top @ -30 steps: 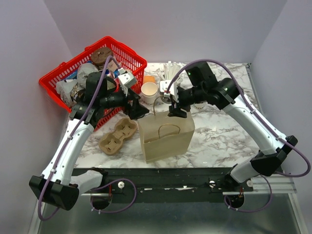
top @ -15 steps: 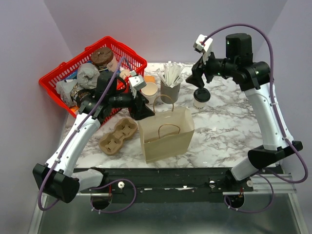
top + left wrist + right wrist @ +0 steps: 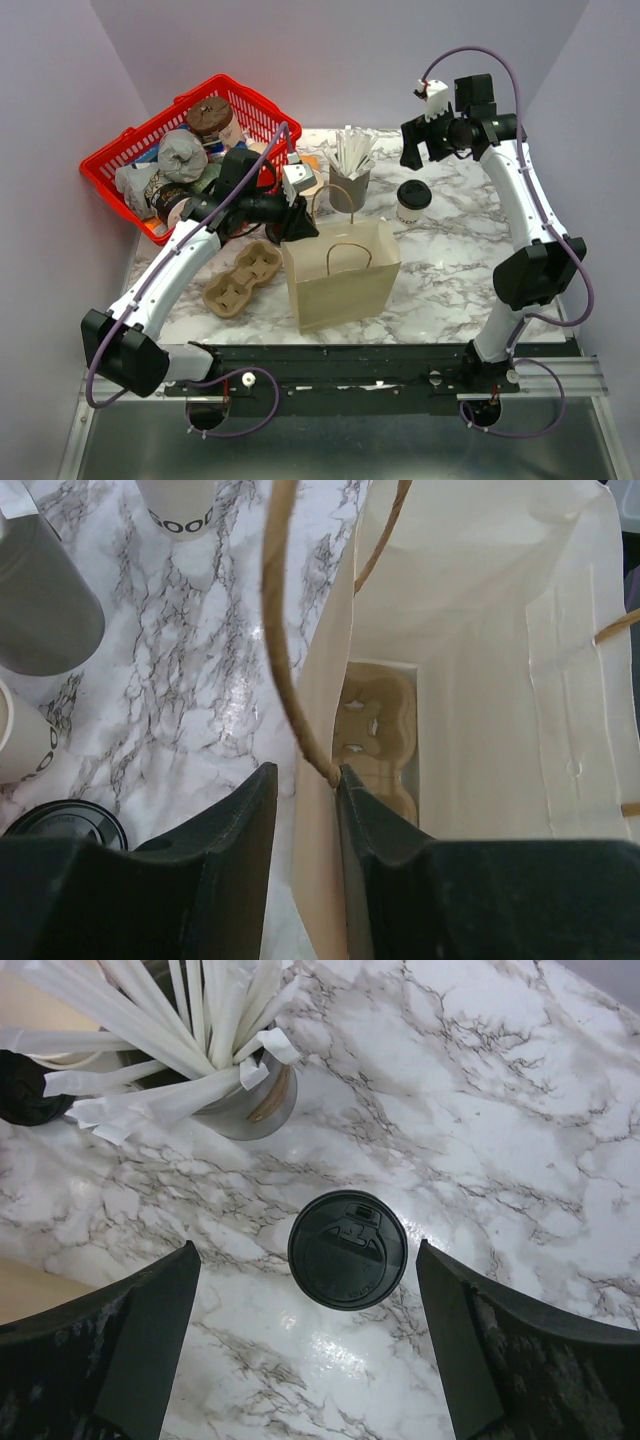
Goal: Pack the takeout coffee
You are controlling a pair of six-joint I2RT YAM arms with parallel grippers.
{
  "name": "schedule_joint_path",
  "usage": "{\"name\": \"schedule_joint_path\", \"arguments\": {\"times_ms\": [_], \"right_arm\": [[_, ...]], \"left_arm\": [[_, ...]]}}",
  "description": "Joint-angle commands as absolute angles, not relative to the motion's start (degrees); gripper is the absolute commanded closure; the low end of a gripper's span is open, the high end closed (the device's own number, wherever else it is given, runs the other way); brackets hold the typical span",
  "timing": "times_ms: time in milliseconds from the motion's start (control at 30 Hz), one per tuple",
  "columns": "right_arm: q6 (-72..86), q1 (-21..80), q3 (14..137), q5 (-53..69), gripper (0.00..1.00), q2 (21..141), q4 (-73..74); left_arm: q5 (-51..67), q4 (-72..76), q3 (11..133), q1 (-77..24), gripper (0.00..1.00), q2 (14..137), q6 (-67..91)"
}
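The takeout coffee (image 3: pixel 413 200) stands upright on the marble surface (image 3: pixel 450 270), just behind and right of the paper bag (image 3: pixel 345 280), where it was half a second ago. The right claw (image 3: pixel 418 152) has drawn back above it, spread wide and empty. The left claw (image 3: pixel 305 775) is still closing on the bag's rim. Only the left wrist view shows a cup carrier (image 3: pixel 375 740) inside the bag.
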State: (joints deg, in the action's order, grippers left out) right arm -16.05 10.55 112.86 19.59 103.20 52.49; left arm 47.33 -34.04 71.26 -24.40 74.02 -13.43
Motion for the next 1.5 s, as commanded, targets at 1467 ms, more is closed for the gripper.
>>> {"name": "schedule_joint_path", "arguments": {"times_ms": [1467], "right_arm": [[-11.2,11.6,106.2,6.8,0.0,115.7,52.6]], "left_arm": [[47.6,-45.3,71.7,-24.7,1.0,69.5,-21.4]]}}
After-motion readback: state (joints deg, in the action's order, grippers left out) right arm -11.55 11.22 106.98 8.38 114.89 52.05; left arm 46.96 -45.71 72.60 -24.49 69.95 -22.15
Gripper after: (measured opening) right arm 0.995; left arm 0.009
